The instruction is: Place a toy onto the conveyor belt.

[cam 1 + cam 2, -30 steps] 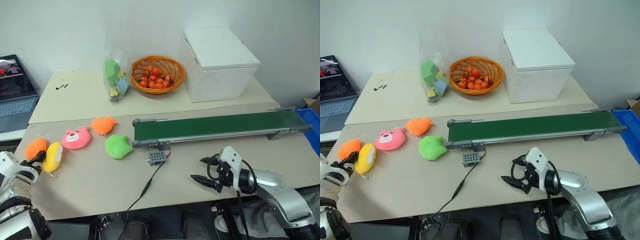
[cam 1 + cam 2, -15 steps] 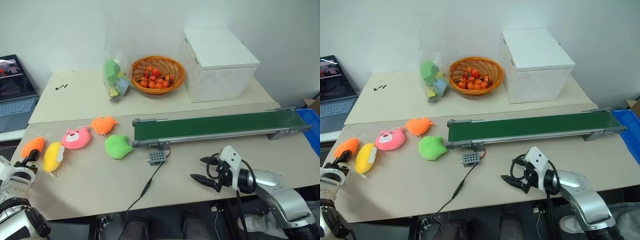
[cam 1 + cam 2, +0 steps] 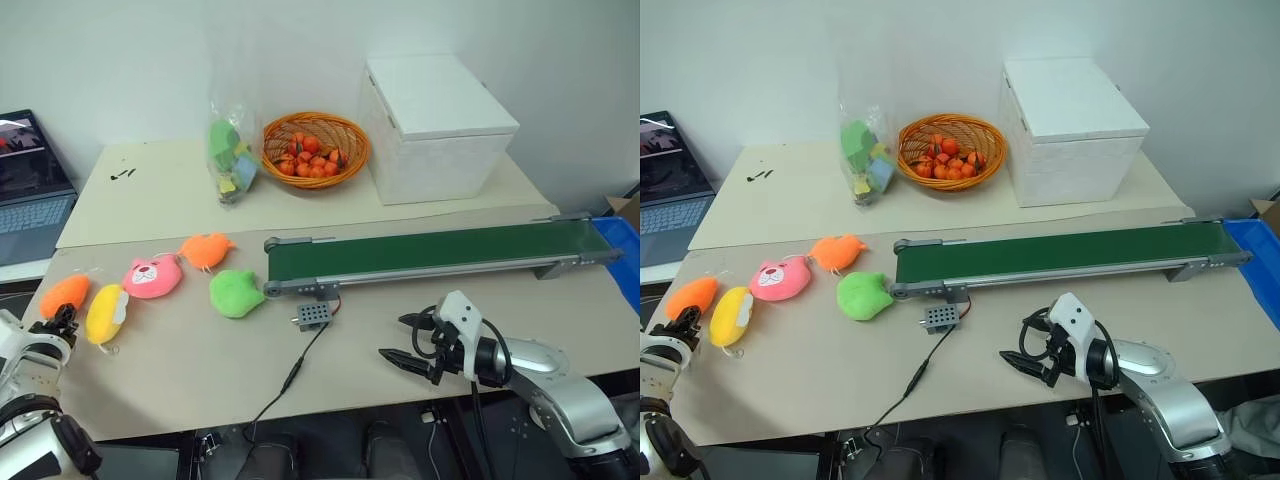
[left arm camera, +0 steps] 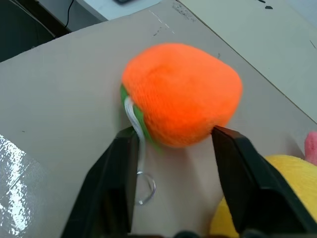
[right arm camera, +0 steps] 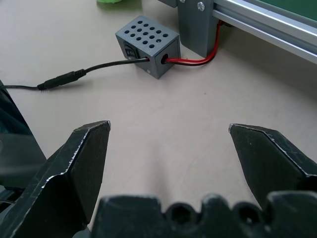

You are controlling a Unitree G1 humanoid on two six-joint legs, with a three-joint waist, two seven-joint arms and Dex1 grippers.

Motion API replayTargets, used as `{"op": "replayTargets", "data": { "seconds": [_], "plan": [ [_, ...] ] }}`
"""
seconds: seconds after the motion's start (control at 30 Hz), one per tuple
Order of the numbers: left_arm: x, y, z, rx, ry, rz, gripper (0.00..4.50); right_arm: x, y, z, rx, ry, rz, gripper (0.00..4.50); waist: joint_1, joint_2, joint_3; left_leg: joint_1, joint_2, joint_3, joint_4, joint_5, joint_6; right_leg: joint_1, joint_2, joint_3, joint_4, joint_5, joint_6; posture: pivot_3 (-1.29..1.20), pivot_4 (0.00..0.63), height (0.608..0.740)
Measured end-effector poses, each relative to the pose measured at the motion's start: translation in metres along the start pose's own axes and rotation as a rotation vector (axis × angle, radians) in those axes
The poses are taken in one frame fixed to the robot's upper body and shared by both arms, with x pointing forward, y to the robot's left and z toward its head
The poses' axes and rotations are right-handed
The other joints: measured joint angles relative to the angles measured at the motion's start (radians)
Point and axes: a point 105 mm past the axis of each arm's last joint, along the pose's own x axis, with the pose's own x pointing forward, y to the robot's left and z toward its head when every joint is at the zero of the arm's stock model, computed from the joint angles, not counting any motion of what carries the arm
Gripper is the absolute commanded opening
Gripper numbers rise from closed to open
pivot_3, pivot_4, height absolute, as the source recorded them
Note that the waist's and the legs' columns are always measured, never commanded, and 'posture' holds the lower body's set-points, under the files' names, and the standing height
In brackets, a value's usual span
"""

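Toy (image 4: 181, 94), a rounded orange plush, lies at the table's (image 3: 420, 345) left end beside a yellow plush (image 3: 105, 312), well apart from the conveyor belt (image 3: 430, 252). Its slightly longer axis runs along the table edge, with the green leafy end and white hang loop facing the left gripper (image 4: 173, 141), whose black fingers are still closing at its near end. No face is visible. Right gripper (image 5: 168, 144) hovers wide open near a grey control box (image 5: 147, 45).

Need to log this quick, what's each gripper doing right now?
Left gripper: partly open, still closing at the near end of the orange toy, not gripping it yet.
Right gripper: open, holding nothing, over the table.
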Motion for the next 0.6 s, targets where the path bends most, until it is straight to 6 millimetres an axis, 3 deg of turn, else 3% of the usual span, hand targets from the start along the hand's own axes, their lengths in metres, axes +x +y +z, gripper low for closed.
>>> {"op": "replayTargets", "data": {
  "seconds": [0.1,0.6],
  "plan": [
    [0.0002,-0.0007,-0.0009,0.007,0.005,-0.003,0.09,-0.0002,-0.0004,-0.0008,0.002,0.002,-0.01,4.5,0.0,0.0,0.0,0.0,0.0,0.0,0.0,0.0,0.0,0.0,0.0,0.0,0.0,0.0,0.0,0.0,0.15,0.74],
    [0.003,-0.0078,-0.0076,0.001,0.011,-0.022,0.09,-0.0006,0.0013,-0.0033,0.013,0.01,-0.016,4.5,-0.003,0.0,0.0,0.0,0.0,0.0,0.001,0.0,0.0,0.0,0.0,0.0,0.0,0.0,0.0,0.0,0.15,0.74]
  ]
}}
